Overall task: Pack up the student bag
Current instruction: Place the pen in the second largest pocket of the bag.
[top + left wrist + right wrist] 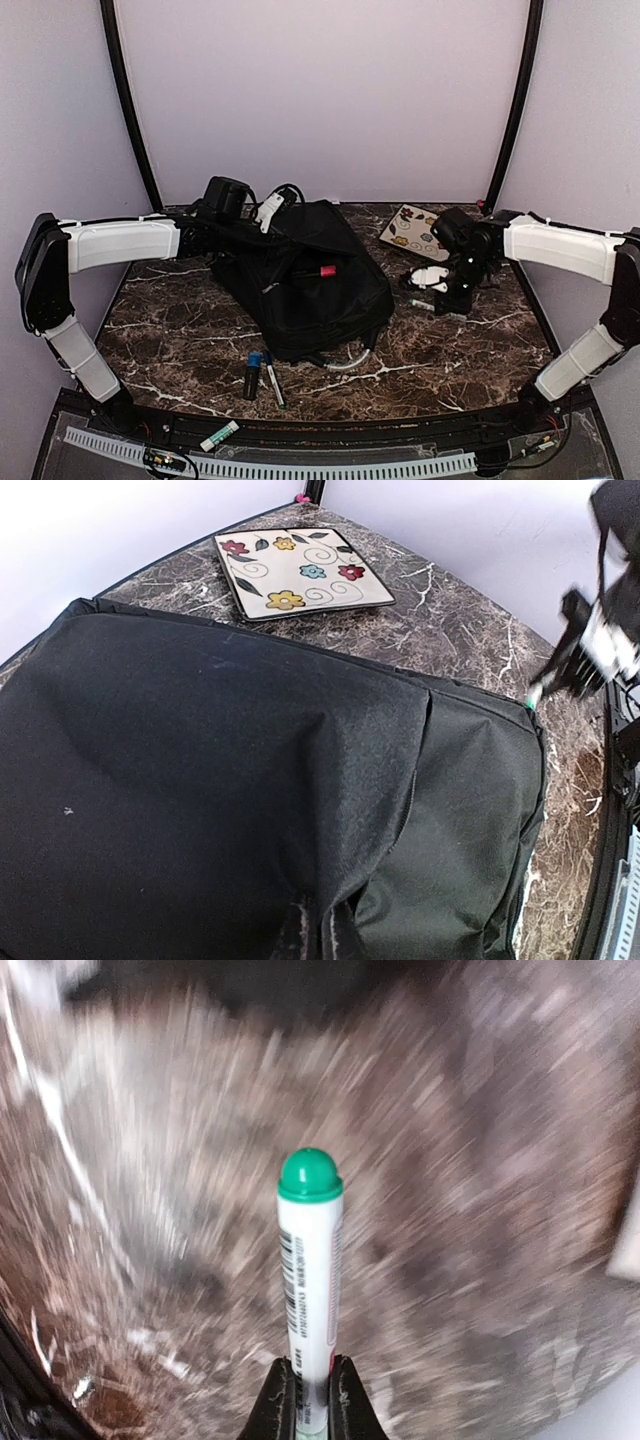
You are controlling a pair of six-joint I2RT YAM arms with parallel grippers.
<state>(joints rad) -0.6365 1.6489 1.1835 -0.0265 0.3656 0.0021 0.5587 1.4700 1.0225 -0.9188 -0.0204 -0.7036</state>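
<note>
The student bag (300, 285) lies flat in the middle of the marble table (480, 350), its long axis running from far left to near right.

Left gripper (265, 212) – positioned at the middle of the bag, at the edge of the opening's flap. Its jaws are pressed together. The left wrist view shows mostly black bag fabric close beneath the camera, so it cannot be told whether any fabric is caught between the jaws.

Just in front of the bag's near edge, a blue-capped marker (253, 372) and a pen (273, 380) lie side by side on the table, near each other. A red-capped item (325, 270) rests inside the bag's open mouth, right of its centre.

To the bag's far right, apart from it, a square plate (300, 572) with a flower pattern lies flat on the table.

Right gripper (445, 295) – positioned to the right of the bag, nearer than the plate, well clear of the fabric. The right wrist view shows its fingers (280, 1400) closed on the tail end of a white green-capped marker (310, 1260); the cap points away from the wrist. The background is motion-blurred, and whether the marker touches the table cannot be told.
</note>
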